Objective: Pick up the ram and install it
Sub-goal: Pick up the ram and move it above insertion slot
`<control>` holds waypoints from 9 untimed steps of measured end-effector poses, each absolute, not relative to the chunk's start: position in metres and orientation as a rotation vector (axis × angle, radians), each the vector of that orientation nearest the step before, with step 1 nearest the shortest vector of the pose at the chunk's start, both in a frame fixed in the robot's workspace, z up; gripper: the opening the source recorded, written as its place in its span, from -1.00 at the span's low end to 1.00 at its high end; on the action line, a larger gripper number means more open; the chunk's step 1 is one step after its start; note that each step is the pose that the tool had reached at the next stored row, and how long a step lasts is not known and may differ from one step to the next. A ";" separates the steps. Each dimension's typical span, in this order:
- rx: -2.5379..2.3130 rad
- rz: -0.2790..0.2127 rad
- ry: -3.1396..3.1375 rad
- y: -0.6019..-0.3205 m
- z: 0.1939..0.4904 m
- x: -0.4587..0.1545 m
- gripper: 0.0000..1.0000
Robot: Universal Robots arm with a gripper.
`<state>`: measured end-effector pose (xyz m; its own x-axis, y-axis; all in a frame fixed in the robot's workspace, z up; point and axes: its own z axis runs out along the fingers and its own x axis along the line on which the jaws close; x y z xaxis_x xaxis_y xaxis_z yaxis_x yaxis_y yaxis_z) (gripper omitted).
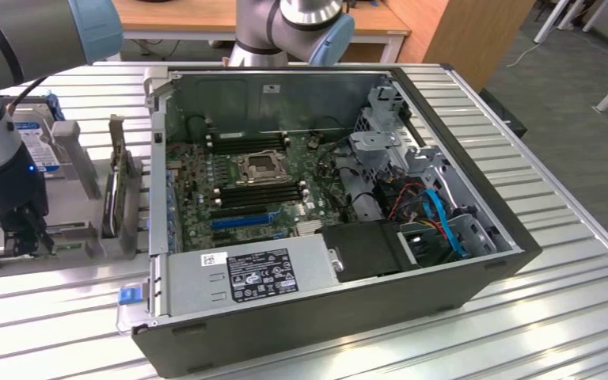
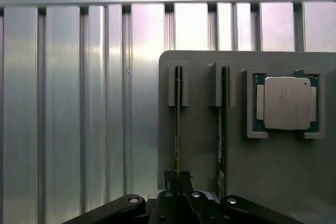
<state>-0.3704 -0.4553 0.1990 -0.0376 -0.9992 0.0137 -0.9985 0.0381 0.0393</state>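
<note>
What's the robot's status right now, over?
Jaws shut on the ram, on edge in gray holder. Second stick beside it, apart. Nothing seen blocking.

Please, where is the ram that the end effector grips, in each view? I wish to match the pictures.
Exterior view: the ram sits low at the exterior view's left, under the end effector, beside the computer case.
Wrist view: the ram is edge-on in the gray holder, in the slot farther from the CPU.
Shared landmark: the end effector, shut on the ram.
</note>
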 end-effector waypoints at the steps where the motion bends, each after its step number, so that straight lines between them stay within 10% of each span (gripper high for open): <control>1: 2.162 -0.029 -2.228 -0.455 0.199 -0.370 -0.76; 9: 2.167 -0.029 -2.223 -0.455 0.200 -0.370 -0.76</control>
